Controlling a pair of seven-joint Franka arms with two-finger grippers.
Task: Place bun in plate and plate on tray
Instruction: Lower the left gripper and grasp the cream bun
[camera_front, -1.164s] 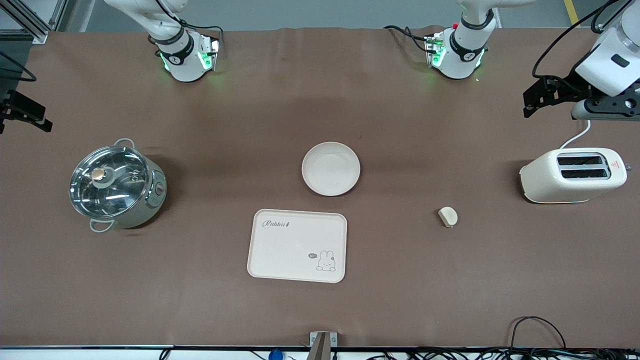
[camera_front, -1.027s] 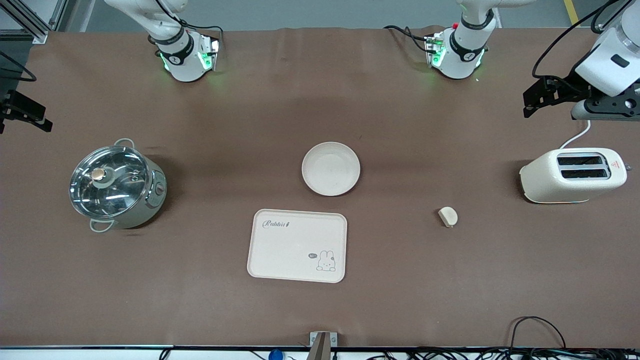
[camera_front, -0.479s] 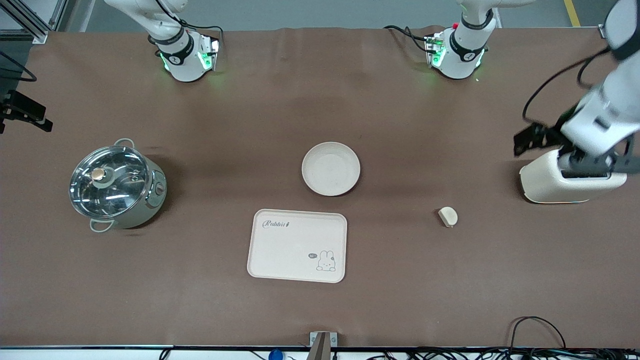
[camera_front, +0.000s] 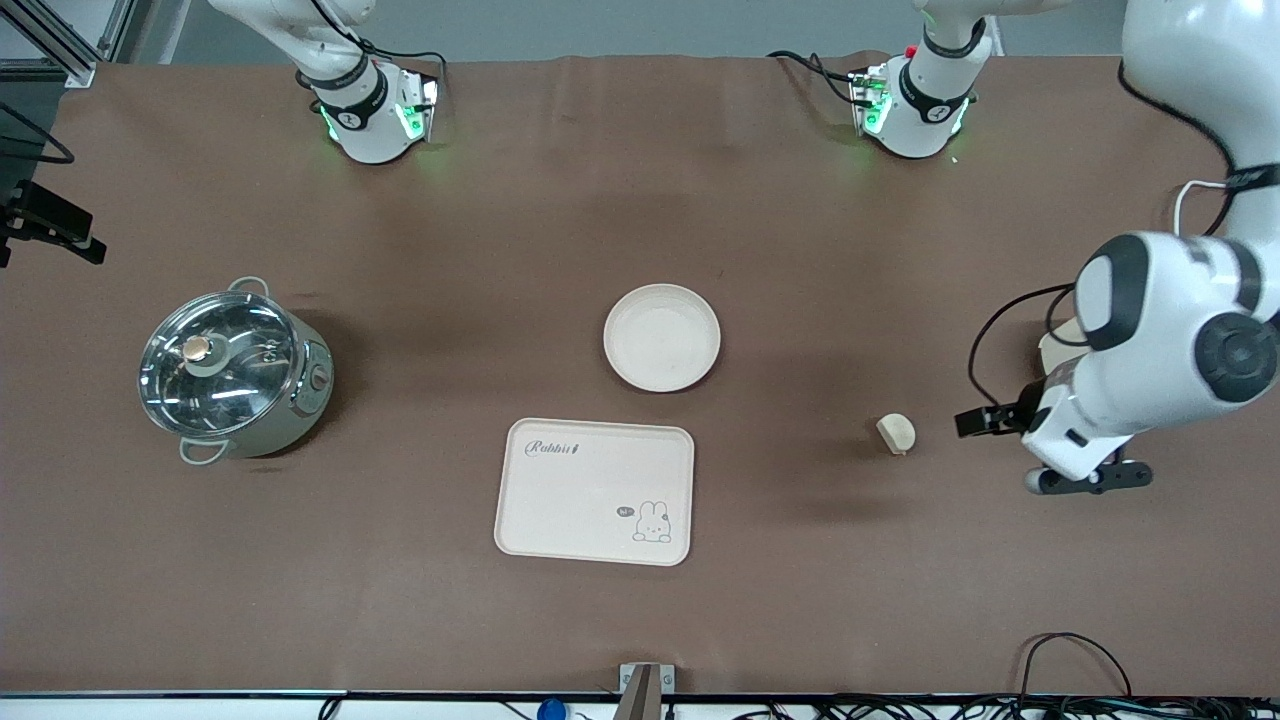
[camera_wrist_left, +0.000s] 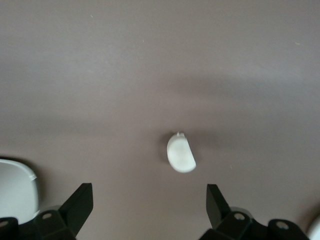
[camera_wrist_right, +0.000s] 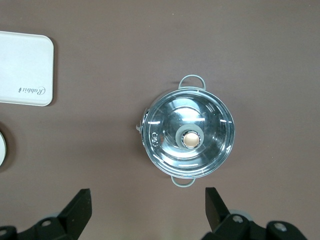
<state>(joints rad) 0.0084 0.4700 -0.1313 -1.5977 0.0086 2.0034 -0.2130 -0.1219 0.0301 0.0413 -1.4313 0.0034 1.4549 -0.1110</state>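
left wrist view: bun (camera_wrist_left: 180, 154) lies apart from the wide-spread jaws.

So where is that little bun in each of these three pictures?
Front view: the bun lies on the brown table, toward the left arm's end, beside the left tool.
Left wrist view: the bun sits near the middle, past the open left tool.
Right wrist view: not in it.
Shared landmark: the tray, also in the right wrist view.
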